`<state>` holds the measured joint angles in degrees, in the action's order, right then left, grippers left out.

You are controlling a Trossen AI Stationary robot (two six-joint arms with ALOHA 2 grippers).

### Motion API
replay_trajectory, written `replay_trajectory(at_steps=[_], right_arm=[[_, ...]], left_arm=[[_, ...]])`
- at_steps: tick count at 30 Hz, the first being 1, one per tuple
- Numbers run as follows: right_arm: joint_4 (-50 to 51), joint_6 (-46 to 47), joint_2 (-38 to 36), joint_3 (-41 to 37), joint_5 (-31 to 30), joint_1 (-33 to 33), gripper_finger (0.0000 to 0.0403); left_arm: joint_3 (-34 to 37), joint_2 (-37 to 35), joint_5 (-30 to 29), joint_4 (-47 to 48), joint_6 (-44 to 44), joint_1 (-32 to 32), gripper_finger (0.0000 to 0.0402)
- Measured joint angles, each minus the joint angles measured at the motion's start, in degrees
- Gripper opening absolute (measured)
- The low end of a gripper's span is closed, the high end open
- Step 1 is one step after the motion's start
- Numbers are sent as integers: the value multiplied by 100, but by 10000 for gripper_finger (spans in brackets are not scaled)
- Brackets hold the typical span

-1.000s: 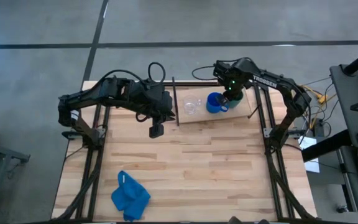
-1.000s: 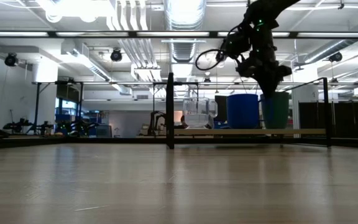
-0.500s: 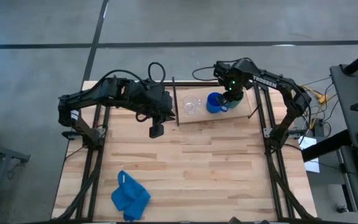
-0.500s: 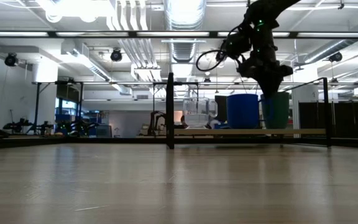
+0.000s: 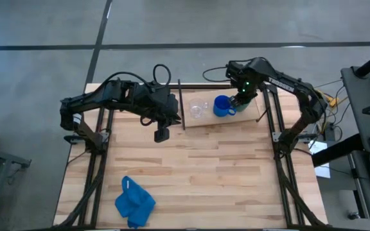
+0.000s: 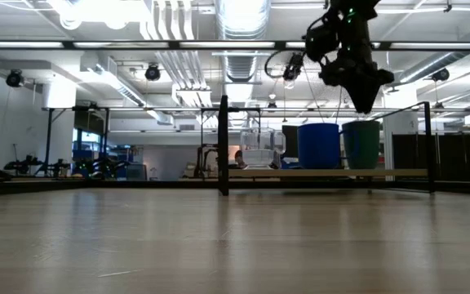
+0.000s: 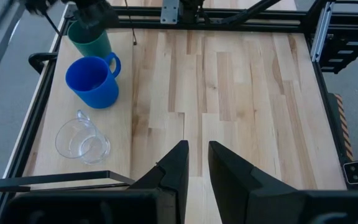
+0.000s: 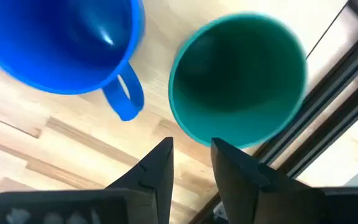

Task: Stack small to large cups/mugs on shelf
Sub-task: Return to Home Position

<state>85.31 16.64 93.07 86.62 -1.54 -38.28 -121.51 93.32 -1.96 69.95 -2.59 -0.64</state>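
Three vessels stand upright in a row on the pale wood shelf: a clear glass cup, a bright blue mug with its handle toward the green one, and a dark green cup. My right gripper hangs open just above the green cup, fingers pointing down, touching nothing. My left gripper waits slightly open over the table left of the shelf's black rod. In the high view the right gripper hides most of the green cup.
Thin black rods edge the shelf at the table's far side. A crumpled blue cloth lies near the table's near left corner. Bare butcher-block planks fill the middle of the table.
My right gripper has risen from the green cup's rim to a clear gap above it. The green cup stays standing on the shelf beside the blue mug.
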Motion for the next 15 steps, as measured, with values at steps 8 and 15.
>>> replay_trajectory(at_steps=[8,15], right_arm=[[-37,-63,-768,297,0,0,102],[-83,-6,-1596,438,-2,0,95]], left_arm=[[0,0,-16,-3,0,0,47],[0,7,-33,-4,0,7,48]])
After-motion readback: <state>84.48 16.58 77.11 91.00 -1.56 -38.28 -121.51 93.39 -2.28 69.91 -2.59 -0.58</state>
